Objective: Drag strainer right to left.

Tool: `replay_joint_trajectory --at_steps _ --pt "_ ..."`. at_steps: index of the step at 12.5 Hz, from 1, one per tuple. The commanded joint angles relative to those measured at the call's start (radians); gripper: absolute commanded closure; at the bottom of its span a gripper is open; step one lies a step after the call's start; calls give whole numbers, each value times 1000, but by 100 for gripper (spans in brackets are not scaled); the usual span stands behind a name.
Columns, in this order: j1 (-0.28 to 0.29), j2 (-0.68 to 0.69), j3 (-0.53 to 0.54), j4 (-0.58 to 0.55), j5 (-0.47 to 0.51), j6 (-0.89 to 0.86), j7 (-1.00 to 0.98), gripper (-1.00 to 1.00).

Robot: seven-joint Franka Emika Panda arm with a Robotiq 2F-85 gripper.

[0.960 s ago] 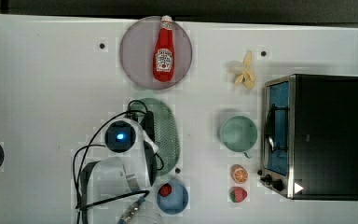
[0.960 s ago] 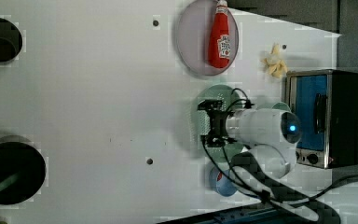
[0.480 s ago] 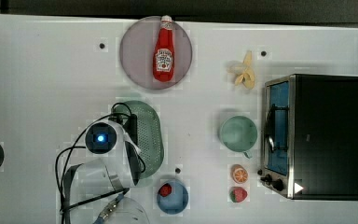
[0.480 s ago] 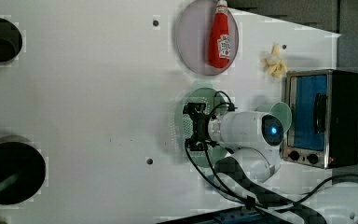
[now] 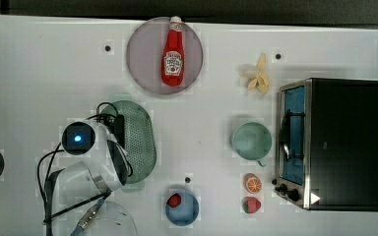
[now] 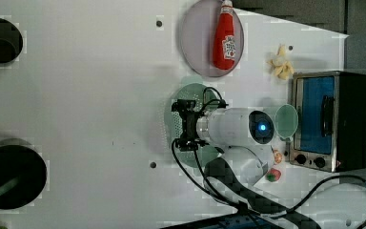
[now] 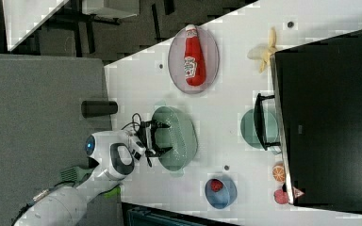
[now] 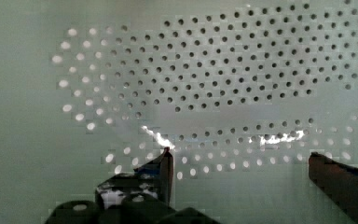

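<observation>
Your strainer (image 5: 139, 142) lies on the white worktop (image 5: 39, 73), just below the grey-purple plate (image 5: 142, 64) in the top view and well to the top view's left of the green cup (image 5: 250, 140). In the wrist view its dotted floor (image 8: 223, 79) spreads right across, very close to the camera.

Your end effector (image 7: 154, 138) is down over the strainer with its fingers (image 8: 164, 170) spread wide apart, closed on nothing. In the right view the two dark fingertips reach over the strainer's rim on the right view's left side; whether they touch the plastic, you cannot tell. In the top view the white arm (image 5: 86, 162) covers the strainer's left edge, with a black cable looped beside it.

Further out, a red ketchup bottle (image 5: 173, 54) lies on the plate. A peeled banana (image 5: 257, 76) sits near the toaster oven (image 5: 334, 142) at the top view's right. Below the cup you have an orange half (image 5: 252, 184) and a strawberry (image 5: 251, 205), apart from a blue bowl (image 5: 184, 211) holding a small red piece (image 5: 173, 200).
</observation>
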State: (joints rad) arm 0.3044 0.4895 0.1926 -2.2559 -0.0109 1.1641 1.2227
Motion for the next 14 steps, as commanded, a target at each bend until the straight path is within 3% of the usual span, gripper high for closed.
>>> replay_joint_trajectory --at_steps 1,8,14 --pt "54 30 -2 85 9 -49 128 -100" --pt "157 124 -2 232 9 -67 243 -100" --pt "209 182 -3 320 11 -68 292 -100"
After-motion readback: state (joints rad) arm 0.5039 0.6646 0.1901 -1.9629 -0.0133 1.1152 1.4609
